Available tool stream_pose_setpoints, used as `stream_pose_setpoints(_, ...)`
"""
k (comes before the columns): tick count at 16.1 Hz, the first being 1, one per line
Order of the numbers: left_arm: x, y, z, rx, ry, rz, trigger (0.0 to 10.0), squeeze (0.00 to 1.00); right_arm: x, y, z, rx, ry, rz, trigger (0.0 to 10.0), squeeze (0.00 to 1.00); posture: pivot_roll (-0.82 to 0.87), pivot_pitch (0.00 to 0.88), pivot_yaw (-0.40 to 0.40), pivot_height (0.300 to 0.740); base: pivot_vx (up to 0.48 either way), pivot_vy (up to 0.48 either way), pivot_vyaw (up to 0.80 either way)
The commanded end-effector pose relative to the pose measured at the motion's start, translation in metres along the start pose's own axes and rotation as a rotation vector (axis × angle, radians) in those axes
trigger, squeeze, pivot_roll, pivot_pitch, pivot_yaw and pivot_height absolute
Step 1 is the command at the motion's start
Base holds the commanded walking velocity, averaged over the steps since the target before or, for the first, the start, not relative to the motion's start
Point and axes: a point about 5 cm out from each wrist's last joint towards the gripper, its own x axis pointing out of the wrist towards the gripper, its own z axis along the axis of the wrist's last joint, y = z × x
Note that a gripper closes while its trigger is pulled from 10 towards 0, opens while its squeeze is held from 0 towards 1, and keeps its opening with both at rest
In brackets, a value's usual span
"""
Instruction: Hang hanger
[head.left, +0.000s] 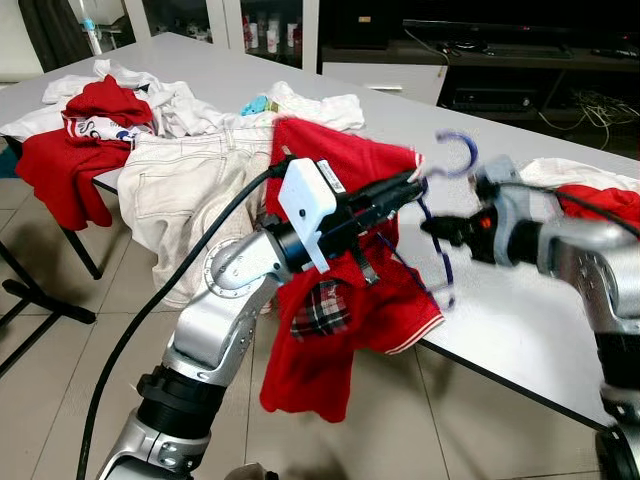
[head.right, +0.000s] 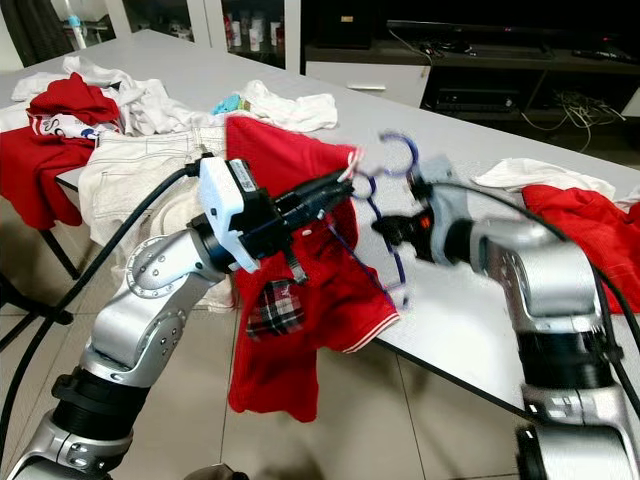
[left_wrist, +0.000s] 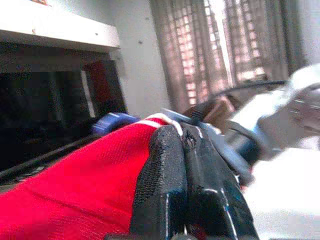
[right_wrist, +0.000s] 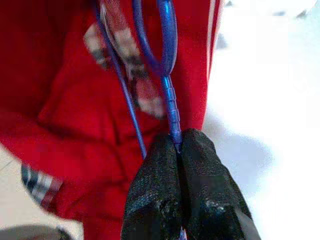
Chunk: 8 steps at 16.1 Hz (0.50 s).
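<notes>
A blue wire hanger (head.left: 447, 215) is held upright over the white table's (head.left: 520, 300) front edge, its hook (head.left: 458, 155) pointing up. My right gripper (head.left: 437, 229) is shut on the hanger's arm, which shows between its fingertips (right_wrist: 176, 145) in the right wrist view. A red shirt (head.left: 340, 300) with a plaid patch hangs off the table edge. My left gripper (head.left: 412, 185) is shut on the shirt's white-trimmed collar (left_wrist: 155, 122), right beside the hanger.
A pile of white and red clothes (head.left: 150, 130) covers the table's left half. More red and white cloth (head.left: 590, 190) lies at the right. A dark TV stand (head.left: 500, 60) stands behind. Tiled floor (head.left: 60, 380) lies below.
</notes>
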Motion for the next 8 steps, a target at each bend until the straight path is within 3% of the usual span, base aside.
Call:
stream_pose_setpoints(1,0.008,-0.011,0.004,-0.012,-0.024,-0.080,0.0,0.00,-0.005,-0.005,0.014,0.003,-0.073,-0.028,10.0,0.00,-0.06,0.000,-0.025,0.740,0.000,0.000,0.00)
stream_pose_setpoints(5,0.008,-0.012,0.004,-0.016,-0.024,-0.086,0.0,0.00,-0.005,-0.006,0.015,0.003,-0.081,-0.032,10.0,0.00,-0.06,0.000,-0.025,0.740,0.000,0.000,0.00)
stream_pose_setpoints(8,0.013,-0.024,-0.004,-0.075,-0.013,-0.167,0.0,0.00,-0.003,-0.006,0.032,0.005,-0.181,-0.063,10.0,0.00,-0.06,0.000,-0.017,0.740,0.000,0.000,0.00)
